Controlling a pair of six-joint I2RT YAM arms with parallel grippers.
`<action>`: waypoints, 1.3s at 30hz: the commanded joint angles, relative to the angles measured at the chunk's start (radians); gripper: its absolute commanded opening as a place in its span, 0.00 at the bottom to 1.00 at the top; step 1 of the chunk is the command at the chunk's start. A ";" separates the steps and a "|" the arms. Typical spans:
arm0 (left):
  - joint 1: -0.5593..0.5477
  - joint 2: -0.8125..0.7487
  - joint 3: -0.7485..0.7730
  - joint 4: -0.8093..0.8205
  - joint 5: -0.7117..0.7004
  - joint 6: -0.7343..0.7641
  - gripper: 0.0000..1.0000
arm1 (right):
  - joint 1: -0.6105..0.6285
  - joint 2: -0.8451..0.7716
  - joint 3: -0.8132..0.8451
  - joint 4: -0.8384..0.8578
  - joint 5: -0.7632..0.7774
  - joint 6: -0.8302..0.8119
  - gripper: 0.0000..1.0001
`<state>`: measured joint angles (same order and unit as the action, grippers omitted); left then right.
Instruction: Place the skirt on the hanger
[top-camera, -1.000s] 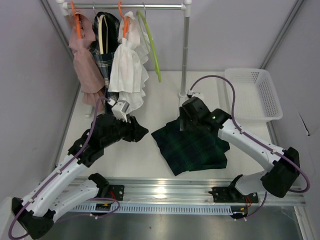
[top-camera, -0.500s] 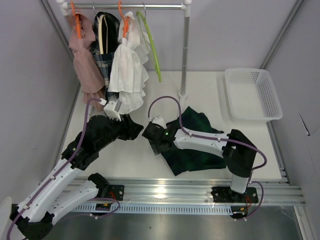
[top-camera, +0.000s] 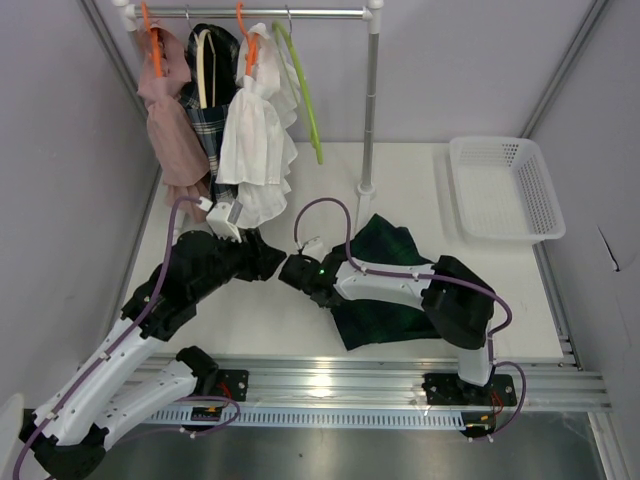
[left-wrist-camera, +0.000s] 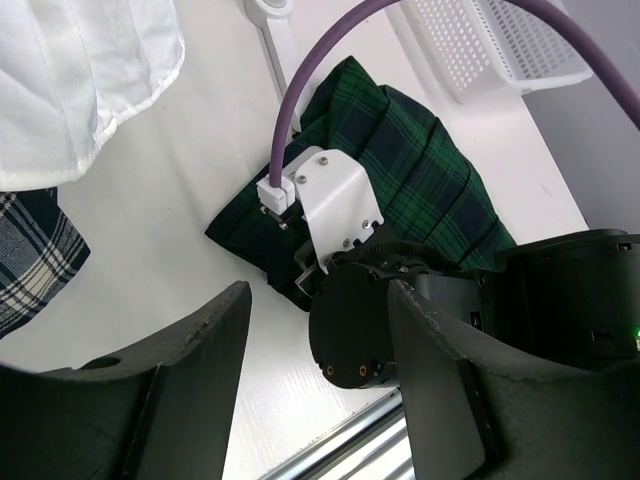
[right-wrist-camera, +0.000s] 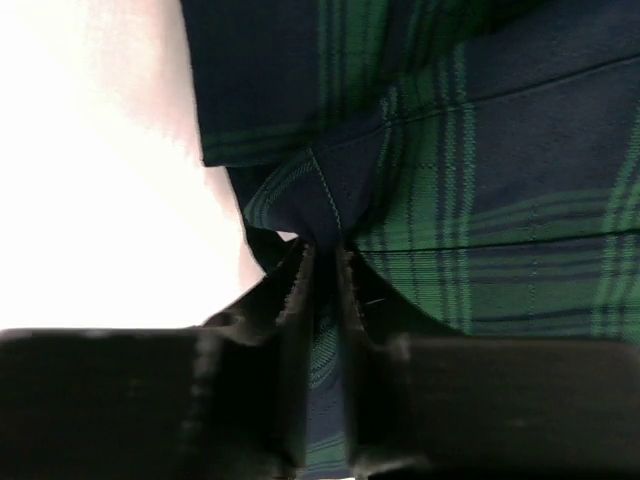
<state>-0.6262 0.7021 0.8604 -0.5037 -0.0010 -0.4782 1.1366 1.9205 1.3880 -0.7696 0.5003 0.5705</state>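
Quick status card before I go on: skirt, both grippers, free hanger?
skirt: green plaid, lying rumpled on the table
right gripper: shut on the skirt's edge nearest the left arm
left gripper: open, empty, close beside the right gripper
free hanger: green, bare, hanging on the rail
progress: skirt not yet on hanger

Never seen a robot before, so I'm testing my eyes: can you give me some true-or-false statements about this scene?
1. The right pincer is clamped on the dark green tartan skirt. True.
2. The left pincer grips the skirt too. False: it is open, holding nothing.
3. The lime green plastic hanger on the silver metal rail is bare. True.
4. The skirt hangs from that rail. False: it lies on the white table.
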 joint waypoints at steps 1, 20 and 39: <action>-0.004 -0.004 -0.001 0.025 -0.007 -0.023 0.62 | 0.000 -0.067 0.029 -0.056 0.070 0.026 0.03; -0.012 0.123 -0.202 0.367 0.288 -0.164 0.62 | -0.170 -0.672 0.010 -0.083 -0.020 0.042 0.00; -0.072 0.557 -0.170 0.576 0.213 -0.089 0.52 | -0.304 -0.966 -0.027 -0.221 -0.026 0.072 0.00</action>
<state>-0.6857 1.2282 0.6346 0.0006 0.2295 -0.6197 0.8669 0.9955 1.3327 -0.9768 0.4625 0.6441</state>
